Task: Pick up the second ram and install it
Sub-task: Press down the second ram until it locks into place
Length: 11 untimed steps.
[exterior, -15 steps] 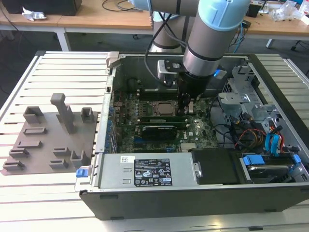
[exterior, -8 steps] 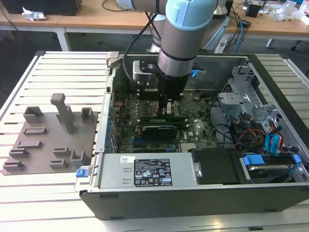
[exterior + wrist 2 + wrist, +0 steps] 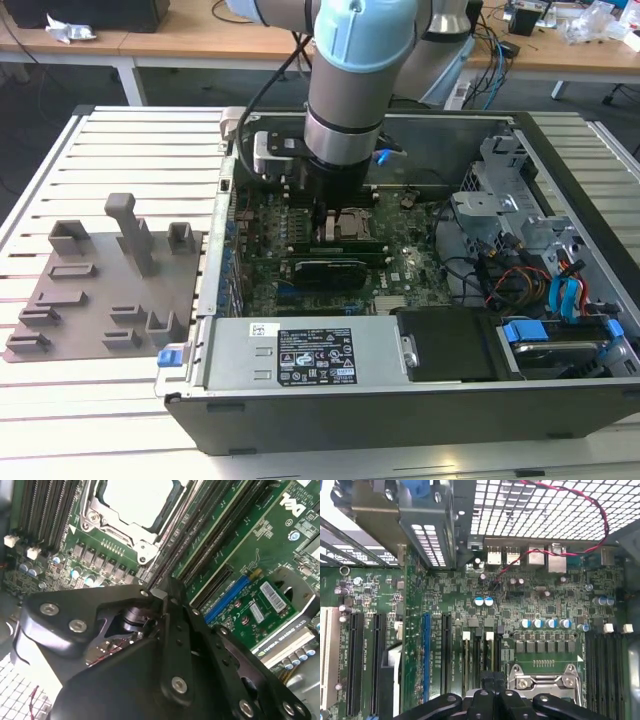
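Note:
My gripper (image 3: 330, 222) hangs inside the open computer case, tip down over the long black memory slots (image 3: 476, 660) beside the square CPU socket (image 3: 547, 687). In both wrist views its black fingers (image 3: 167, 591) are drawn together right above one slot. In the exterior view a narrow green strip with dark chips, the second ram (image 3: 345, 243), lies along those slots just under the gripper. The fingers hide whether they pinch its top edge or only rest on it.
The grey fixture plate (image 3: 100, 285) with its blocks lies on the slatted table at the exterior view's left. A black expansion card (image 3: 325, 270) sits close to the slots. The power supply (image 3: 300, 355), drive cage and cables (image 3: 520, 270) crowd the case.

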Motion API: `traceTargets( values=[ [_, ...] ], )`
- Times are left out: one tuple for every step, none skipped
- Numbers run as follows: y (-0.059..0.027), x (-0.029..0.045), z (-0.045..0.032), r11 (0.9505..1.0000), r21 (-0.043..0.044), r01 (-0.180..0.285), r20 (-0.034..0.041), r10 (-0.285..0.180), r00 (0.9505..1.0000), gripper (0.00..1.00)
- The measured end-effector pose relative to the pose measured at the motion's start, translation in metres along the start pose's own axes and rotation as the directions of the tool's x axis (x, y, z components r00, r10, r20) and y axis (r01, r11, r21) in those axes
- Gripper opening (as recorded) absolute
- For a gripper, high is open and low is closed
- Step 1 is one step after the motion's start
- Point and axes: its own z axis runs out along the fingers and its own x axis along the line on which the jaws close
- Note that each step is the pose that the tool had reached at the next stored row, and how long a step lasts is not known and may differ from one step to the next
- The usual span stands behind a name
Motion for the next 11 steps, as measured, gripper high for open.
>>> traceTargets(
  values=[
    [-0.0002, -0.0002, -0.0061, 1.0000, -0.0015, 0.000, -0.0023, 0.000, 1.0000, 0.10],
    [-0.0006, -0.0005, -0.0083, 1.0000, -0.0016, 0.000, -0.0021, 0.000, 1.0000, 0.10],
    [-0.0009, -0.0008, -0.0120, 1.0000, -0.0017, 0.000, -0.0021, 0.000, 1.0000, 0.10],
    [-0.0025, -0.0012, -0.0174, 1.0000, -0.0026, 0.000, -0.0022, 0.000, 1.0000, 0.10],
    [-0.0112, -0.0012, -0.0186, 0.9999, -0.0137, -0.001, -0.0019, 0.001, 1.0000, 0.10],
    [-0.0180, -0.0012, -0.0192, 0.9997, -0.0233, -0.002, -0.0020, 0.002, 1.0000, 0.10],
    [-0.0266, -0.0012, -0.0204, 0.9994, -0.0337, -0.003, -0.0022, 0.003, 1.0000, 0.10],
    [-0.0287, -0.0016, -0.0250, 0.9994, -0.0356, -0.003, -0.0020, 0.003, 1.0000, 0.10],
    [-0.0280, -0.0025, -0.0347, 0.9994, -0.0357, -0.003, -0.0020, 0.003, 1.0000, 0.10],
    [-0.0275, -0.0032, -0.0419, 0.9994, -0.0357, -0.003, -0.0019, 0.003, 1.0000, 0.10],
    [-0.0273, -0.0034, -0.0444, 0.9994, -0.0357, -0.003, -0.0020, 0.003, 1.0000, 0.10]
  ],
)
